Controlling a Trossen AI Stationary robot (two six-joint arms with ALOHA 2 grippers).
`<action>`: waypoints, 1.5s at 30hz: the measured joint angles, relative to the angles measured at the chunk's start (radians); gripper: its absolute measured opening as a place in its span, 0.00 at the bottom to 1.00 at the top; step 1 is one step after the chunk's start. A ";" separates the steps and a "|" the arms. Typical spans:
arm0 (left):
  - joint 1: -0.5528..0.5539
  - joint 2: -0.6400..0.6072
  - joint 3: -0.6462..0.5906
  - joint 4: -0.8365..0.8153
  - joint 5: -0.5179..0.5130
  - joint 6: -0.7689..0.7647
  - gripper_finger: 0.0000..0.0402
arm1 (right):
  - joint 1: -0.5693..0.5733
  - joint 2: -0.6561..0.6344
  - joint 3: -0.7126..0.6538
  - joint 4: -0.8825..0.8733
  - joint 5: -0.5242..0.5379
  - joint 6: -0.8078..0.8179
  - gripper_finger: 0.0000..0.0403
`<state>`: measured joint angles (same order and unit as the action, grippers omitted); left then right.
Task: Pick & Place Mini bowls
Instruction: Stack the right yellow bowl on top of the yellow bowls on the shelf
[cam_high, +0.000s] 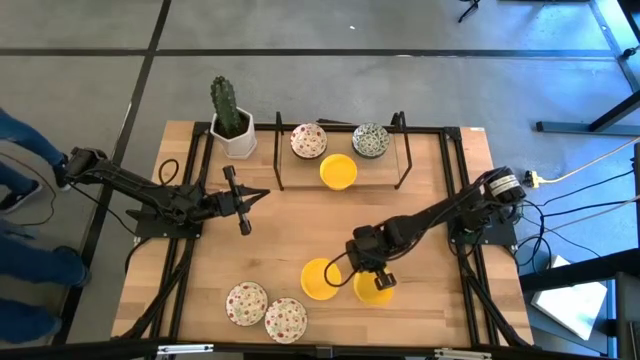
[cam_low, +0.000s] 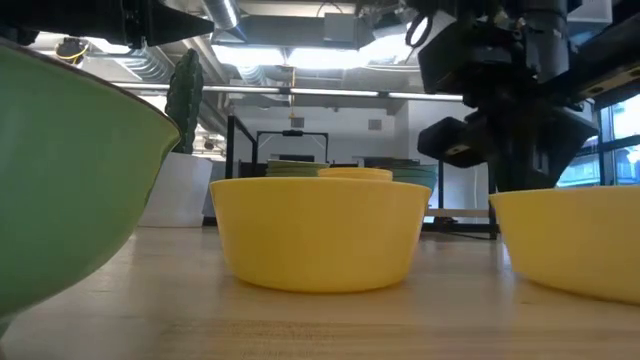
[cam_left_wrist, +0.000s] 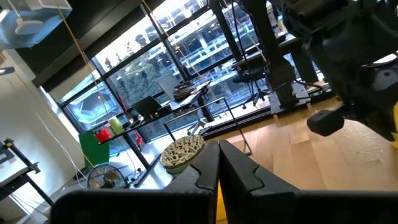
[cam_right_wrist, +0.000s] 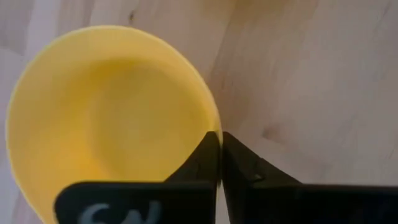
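Note:
My right gripper (cam_high: 375, 276) is shut on a plain yellow mini bowl (cam_high: 376, 291) near the table's front, right of the middle. A second yellow bowl (cam_high: 319, 279) stands beside it on the wood. Two red-speckled bowls (cam_high: 265, 311) rest at the near left. On the far rack (cam_high: 402, 150) sit a red-speckled bowl (cam_high: 308, 141), a green-grey bowl (cam_high: 371, 140) and a yellow bowl (cam_high: 338, 171). My left gripper (cam_high: 264, 193) hangs shut above the table's left half, level, touching nothing. My right gripper holds the yellow bowl by its rim (cam_right_wrist: 210, 127), on the bowl's far side. One finger (cam_right_wrist: 198, 163) stands over the inside and the other (cam_right_wrist: 249, 168) outside the wall. The fingers come steeply from above. The bowl stays mouth up, low on the table (cam_low: 570, 245).
A white pot with a green cactus (cam_high: 232, 120) stands at the far left corner, next to the rack. A bowl with a green outer wall (cam_low: 60, 170) stands close to the low camera. Bare wood lies between the rack and the near bowls.

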<state>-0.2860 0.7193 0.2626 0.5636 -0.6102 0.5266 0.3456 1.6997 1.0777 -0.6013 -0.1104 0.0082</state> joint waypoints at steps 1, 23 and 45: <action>0.000 0.000 0.000 0.000 0.000 0.000 0.01 | -0.006 -0.005 0.004 -0.017 -0.005 -0.017 0.02; 0.000 0.000 0.000 -0.006 0.000 0.002 0.01 | -0.468 -0.158 0.583 -0.327 0.193 -0.181 0.01; 0.000 0.000 0.000 -0.018 -0.004 0.019 0.01 | -0.854 0.115 0.581 -0.293 -0.100 -0.275 0.01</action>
<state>-0.2859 0.7193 0.2623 0.5461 -0.6144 0.5453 -0.5079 1.8144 1.6585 -0.8942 -0.2106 -0.2672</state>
